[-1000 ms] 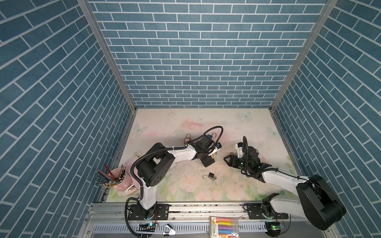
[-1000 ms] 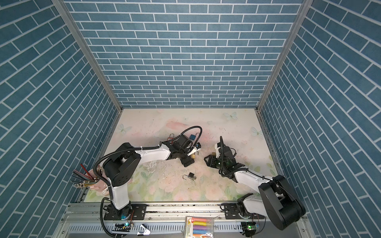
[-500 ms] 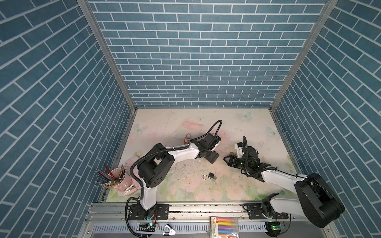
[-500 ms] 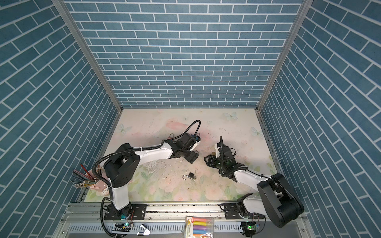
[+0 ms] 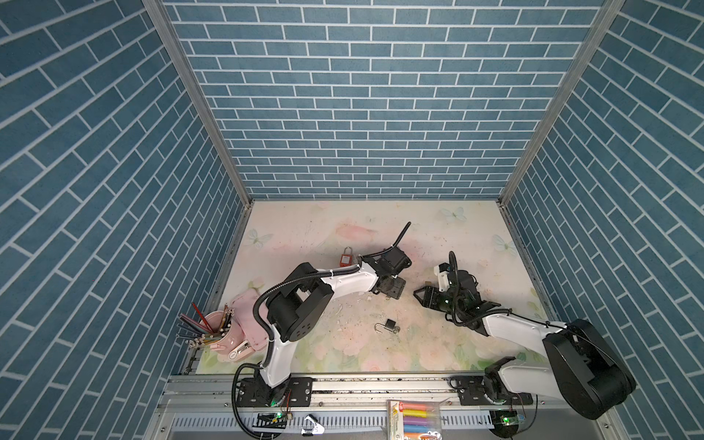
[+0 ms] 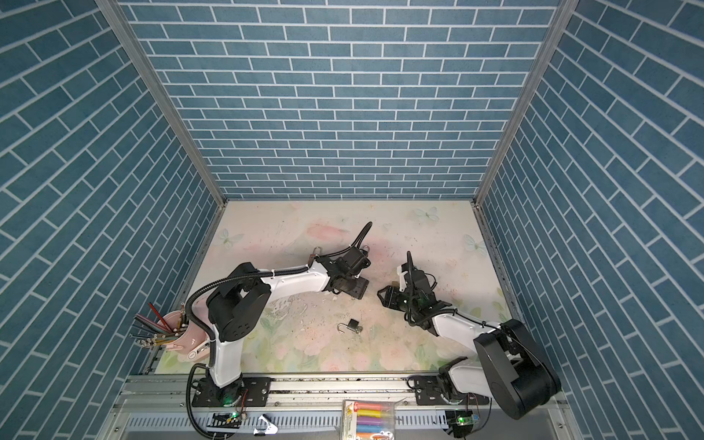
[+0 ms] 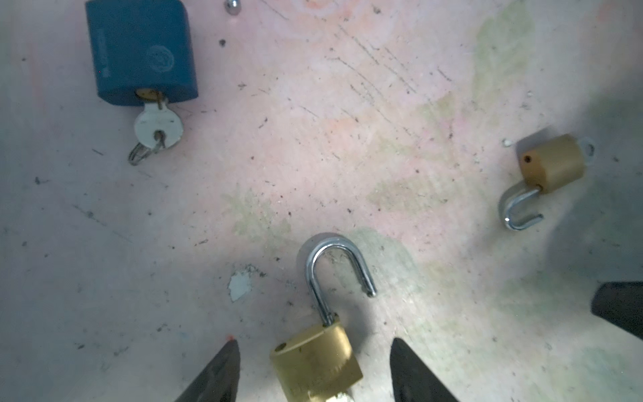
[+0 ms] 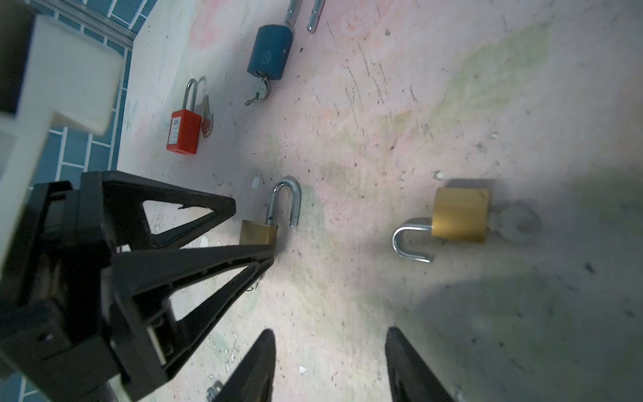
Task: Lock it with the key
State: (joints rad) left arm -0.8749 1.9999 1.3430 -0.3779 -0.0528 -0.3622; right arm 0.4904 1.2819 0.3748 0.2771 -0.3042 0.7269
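Note:
A brass padlock (image 7: 315,362) lies on the mat with its steel shackle (image 7: 335,271) swung open. A silver key (image 7: 342,396) sticks out of its bottom end. My left gripper (image 7: 313,348) is down around the padlock's body, open, with a gap on each side. The right wrist view shows the same padlock (image 8: 259,233) between the left gripper's black fingers (image 8: 195,215). My right gripper (image 8: 330,332) hovers open and holds nothing, a short way right of the left gripper (image 5: 392,289) in a top view.
A small brass padlock (image 8: 459,214) with an open shackle and a key (image 8: 518,226) lies nearby. A blue padlock (image 7: 141,52) with a key and a red padlock (image 8: 184,130) lie farther off. A dark padlock (image 5: 388,325) lies nearer the front. A pink pencil cup (image 5: 224,335) sits front left.
My left gripper has turned at the wrist and shifted slightly right, settling over the brass padlock with its jaws narrowing. The right arm has hardly moved.

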